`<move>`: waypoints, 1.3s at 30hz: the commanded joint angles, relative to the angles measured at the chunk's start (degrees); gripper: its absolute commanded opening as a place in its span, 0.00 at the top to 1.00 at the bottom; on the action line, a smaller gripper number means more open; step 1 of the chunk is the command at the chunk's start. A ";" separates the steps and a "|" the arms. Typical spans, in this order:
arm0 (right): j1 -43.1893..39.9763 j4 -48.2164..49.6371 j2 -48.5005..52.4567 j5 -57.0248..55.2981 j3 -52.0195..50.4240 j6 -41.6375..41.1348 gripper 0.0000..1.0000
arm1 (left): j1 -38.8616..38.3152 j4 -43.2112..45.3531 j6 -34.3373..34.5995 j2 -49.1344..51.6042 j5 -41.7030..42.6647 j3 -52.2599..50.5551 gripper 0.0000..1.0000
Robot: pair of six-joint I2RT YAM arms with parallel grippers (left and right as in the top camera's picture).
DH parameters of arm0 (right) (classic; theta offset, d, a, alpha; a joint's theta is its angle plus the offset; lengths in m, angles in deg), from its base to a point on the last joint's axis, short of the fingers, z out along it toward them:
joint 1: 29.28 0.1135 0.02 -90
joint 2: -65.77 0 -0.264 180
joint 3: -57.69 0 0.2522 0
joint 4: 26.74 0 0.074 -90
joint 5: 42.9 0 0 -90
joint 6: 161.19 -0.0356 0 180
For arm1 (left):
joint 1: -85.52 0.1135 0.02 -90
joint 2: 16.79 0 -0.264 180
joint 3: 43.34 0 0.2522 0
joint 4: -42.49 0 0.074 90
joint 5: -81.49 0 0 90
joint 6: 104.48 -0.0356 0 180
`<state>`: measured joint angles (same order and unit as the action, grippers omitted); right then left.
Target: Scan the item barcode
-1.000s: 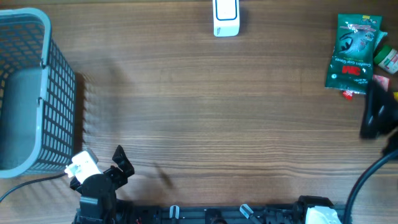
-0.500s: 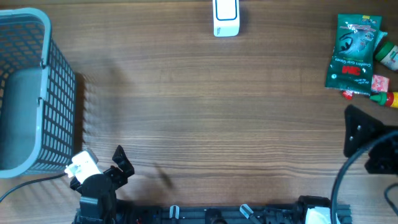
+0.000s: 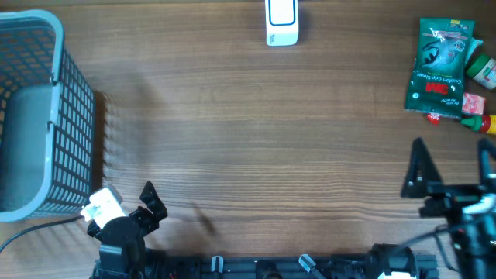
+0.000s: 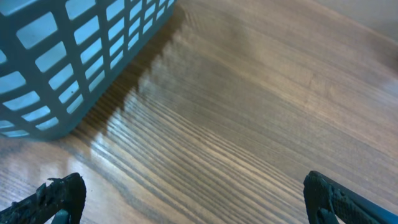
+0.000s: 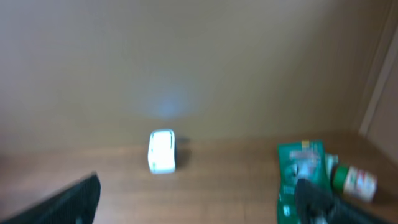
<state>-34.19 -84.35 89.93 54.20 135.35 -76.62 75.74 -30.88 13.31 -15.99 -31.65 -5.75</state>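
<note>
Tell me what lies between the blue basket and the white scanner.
Nothing: in the overhead view, the stretch of wooden table between the blue basket and the white scanner is bare.

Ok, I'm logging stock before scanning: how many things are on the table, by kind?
Blue-grey plastic mesh basket: 1
White boxy plastic scanner: 1
Green foil pouch: 1
Small packaged items beside it, partly cropped: at least 3
Total: at least 6

Objects on the wooden worktop (image 3: 256,139), by count.
One blue-grey plastic lattice basket (image 3: 74,101), one white box-shaped scanner (image 3: 281,22), one green foil packet (image 3: 439,66); smaller items (image 3: 482,71) beside the packet overlap, number unclear.
</note>
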 commanded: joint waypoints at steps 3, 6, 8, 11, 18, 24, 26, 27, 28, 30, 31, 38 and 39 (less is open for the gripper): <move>0.04 14.67 -8.96 0.24 -20.04 -0.94 0.00 | 0.31 0.09 0.59 -0.42 -0.74 -0.26 0.00; 0.04 25.18 -12.61 0.24 -30.34 -0.96 0.00 | 0.31 0.09 0.59 -0.42 -0.74 -0.26 0.00; 0.04 30.75 -14.73 0.24 -36.02 -0.96 0.00 | 0.31 0.09 0.57 -0.42 -0.74 -0.26 0.00; 0.04 37.03 -18.18 0.28 -43.21 -1.22 0.00 | 0.31 0.09 0.57 -0.42 -0.74 -0.26 0.00; 1.73 50.05 -23.98 0.24 -56.00 -0.94 0.00 | 0.31 0.09 0.59 -0.42 -0.74 -0.26 0.00; 1.95 53.51 -23.98 0.20 -61.16 -0.55 0.00 | 0.31 0.09 0.57 -0.42 -0.74 -0.26 0.00; 1.95 53.51 -23.98 0.20 -62.60 -0.55 0.00 | 0.31 0.09 0.59 -0.42 -0.72 -0.26 0.00; 1.95 53.51 -23.98 0.20 -63.30 -0.57 0.00 | 0.31 0.09 0.57 -0.42 -0.72 -0.26 0.00; 1.95 52.26 -23.98 -0.04 -63.63 -0.57 0.00 | 0.31 0.09 0.57 -0.42 -0.74 -0.26 0.00; 1.95 49.62 -23.98 0.02 -63.60 -0.59 0.00 | 0.31 0.09 0.59 -0.42 -0.74 -0.26 0.00; 1.95 48.46 -23.98 0.02 -63.60 -0.61 0.00 | 0.31 0.09 0.57 -0.42 -0.72 -0.26 0.00; 1.95 44.28 -23.37 0.02 -63.60 -0.72 0.00 | 0.31 0.09 0.57 -0.42 -0.74 -0.26 0.00; 1.95 44.30 -23.37 0.02 -63.60 -0.70 0.00 | 0.31 0.09 0.59 -0.42 -0.74 -0.26 0.00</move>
<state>-32.46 -40.27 66.88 54.17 71.81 -77.19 75.74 -30.91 13.31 -15.99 -31.65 -5.75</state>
